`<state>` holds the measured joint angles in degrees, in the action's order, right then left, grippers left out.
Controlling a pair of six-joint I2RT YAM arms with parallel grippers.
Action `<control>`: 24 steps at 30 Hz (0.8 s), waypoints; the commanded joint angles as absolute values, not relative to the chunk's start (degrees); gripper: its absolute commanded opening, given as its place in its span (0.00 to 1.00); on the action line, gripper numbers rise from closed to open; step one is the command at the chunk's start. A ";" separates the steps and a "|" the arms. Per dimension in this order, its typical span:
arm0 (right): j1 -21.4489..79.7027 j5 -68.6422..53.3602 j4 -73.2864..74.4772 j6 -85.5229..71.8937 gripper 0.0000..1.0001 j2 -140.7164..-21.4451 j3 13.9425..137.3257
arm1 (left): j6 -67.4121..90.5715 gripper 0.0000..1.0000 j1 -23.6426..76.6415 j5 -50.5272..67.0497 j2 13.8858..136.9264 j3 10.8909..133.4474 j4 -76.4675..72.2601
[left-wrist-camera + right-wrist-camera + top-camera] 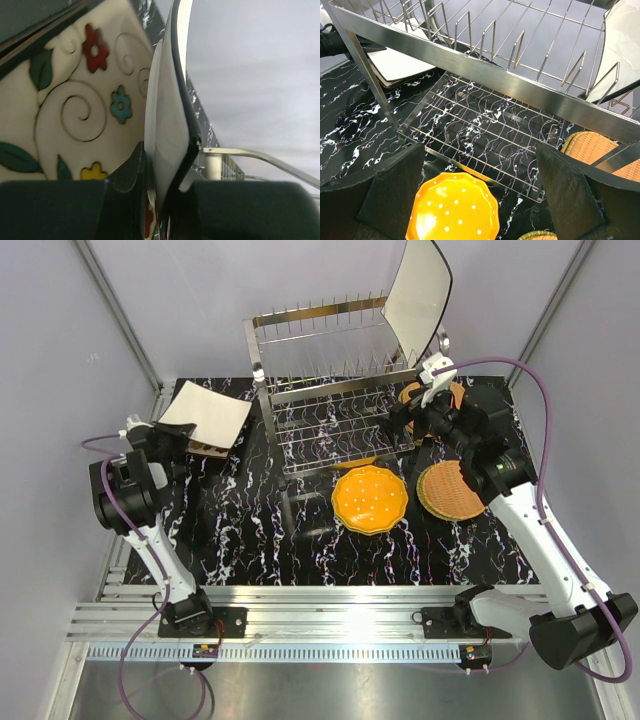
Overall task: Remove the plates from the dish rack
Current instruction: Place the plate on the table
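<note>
Jaws of the left gripper (165, 200) stand narrow, clamped on the dark rim of a square cream plate (207, 412) at the left of the table (250, 530), apparently over a flowered plate (75, 110). The right gripper (480, 187) gapes, empty, beside the steel-wire rack (330, 390), whose top tier bears an upright plate (418, 295). The scalloped orange plate (370, 498) and woven plate (452, 490) lie flat.
</note>
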<state>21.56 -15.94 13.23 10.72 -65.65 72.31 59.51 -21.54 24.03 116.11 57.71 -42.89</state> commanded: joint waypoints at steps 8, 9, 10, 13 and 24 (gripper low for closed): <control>20.92 -16.00 12.48 11.51 1.00 -66.00 73.56 | 60.21 0.02 -22.15 26.46 116.98 63.02 -51.33; 20.92 -16.00 12.48 11.51 1.00 -66.01 73.48 | 60.12 0.02 -22.24 26.37 117.07 62.93 -51.15; 20.83 -16.00 12.39 11.51 1.00 -66.01 73.48 | 60.12 0.03 -22.24 26.28 117.24 62.93 -51.07; 20.66 -16.08 12.39 11.51 1.00 -66.18 73.48 | 60.21 0.04 -22.32 25.49 117.60 62.75 -50.89; 20.57 -16.17 12.39 11.60 1.00 -66.01 73.48 | 62.40 0.15 -22.76 23.82 118.30 62.58 -51.42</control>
<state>21.19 -15.97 13.23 10.72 -66.24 72.31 62.02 -22.00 24.80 118.78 59.24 -43.00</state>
